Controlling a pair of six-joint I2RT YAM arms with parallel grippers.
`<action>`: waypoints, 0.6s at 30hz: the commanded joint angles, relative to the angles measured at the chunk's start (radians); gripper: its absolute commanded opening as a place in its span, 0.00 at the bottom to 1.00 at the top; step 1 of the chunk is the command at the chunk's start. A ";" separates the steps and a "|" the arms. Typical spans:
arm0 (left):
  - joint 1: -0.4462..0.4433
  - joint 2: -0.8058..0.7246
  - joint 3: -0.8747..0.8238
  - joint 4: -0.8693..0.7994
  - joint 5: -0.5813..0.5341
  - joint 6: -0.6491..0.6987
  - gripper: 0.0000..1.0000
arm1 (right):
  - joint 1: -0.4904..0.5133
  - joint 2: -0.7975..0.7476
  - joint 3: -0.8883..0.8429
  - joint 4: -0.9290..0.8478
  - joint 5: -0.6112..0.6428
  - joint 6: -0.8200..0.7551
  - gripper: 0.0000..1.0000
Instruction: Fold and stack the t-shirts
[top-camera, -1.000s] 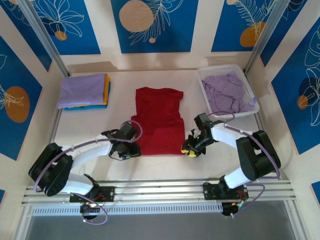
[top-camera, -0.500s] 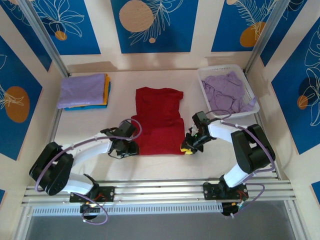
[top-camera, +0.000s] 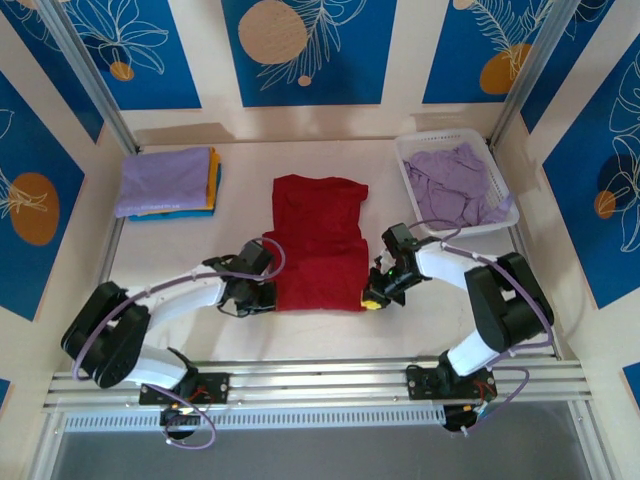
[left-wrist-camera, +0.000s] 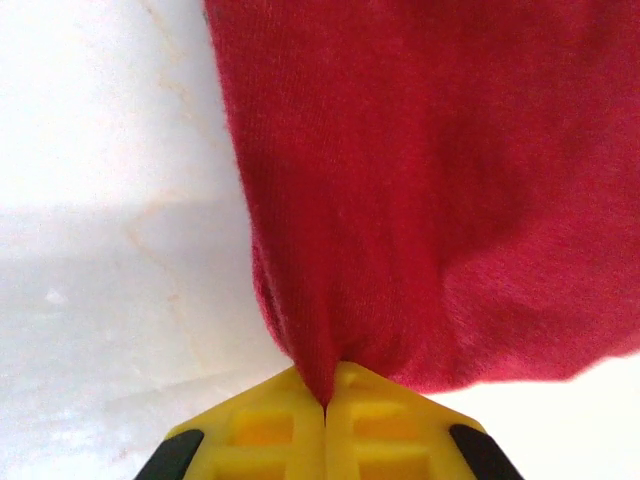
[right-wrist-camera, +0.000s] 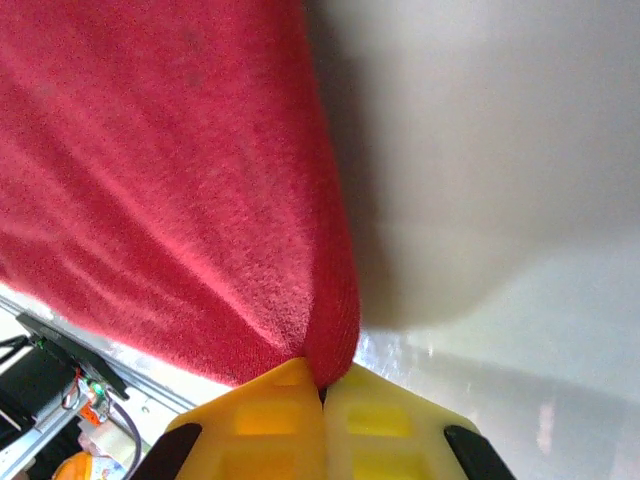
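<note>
1. Starting at the near edge, metal rails (top-camera: 320, 378) carry both arm bases. Beyond them lies a pale, smooth table (top-camera: 200, 340), closed in by cream walls (top-camera: 405, 60) with blue flower panels.
2. The left gripper (top-camera: 262, 297) sits low on the table. Its yellow fingers (left-wrist-camera: 262, 430) are pressed together on the near left corner of the dark red t-shirt (top-camera: 318, 245).
3. The right gripper (top-camera: 372, 298) pinches the near right corner of the same shirt in the same way.
4. The shirt lies flat between the two grippers and spreads away from them toward the far side.
5. Far off to the left of the left gripper rests a folded stack (top-camera: 168, 182), lavender on top, with orange-yellow and blue edges under it.
6. Beyond the right gripper, to its right, a white basket (top-camera: 425, 140) holds crumpled lavender shirts (top-camera: 455, 185).
7. The wrist views show each pinch closely, with a thin fold of red cloth coming out between the closed tips. The right wrist view also shows rails and wires beside the cloth edge. The top view gives the whole shirt, the stack and the basket.
</note>
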 joint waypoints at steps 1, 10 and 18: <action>-0.039 -0.095 -0.004 -0.095 0.036 -0.043 0.00 | 0.035 -0.109 -0.040 -0.098 -0.054 0.027 0.00; -0.223 -0.317 -0.041 -0.247 -0.015 -0.219 0.00 | 0.128 -0.395 -0.137 -0.218 -0.068 0.184 0.00; -0.339 -0.374 -0.045 -0.208 -0.038 -0.334 0.00 | 0.184 -0.566 -0.178 -0.262 -0.058 0.302 0.00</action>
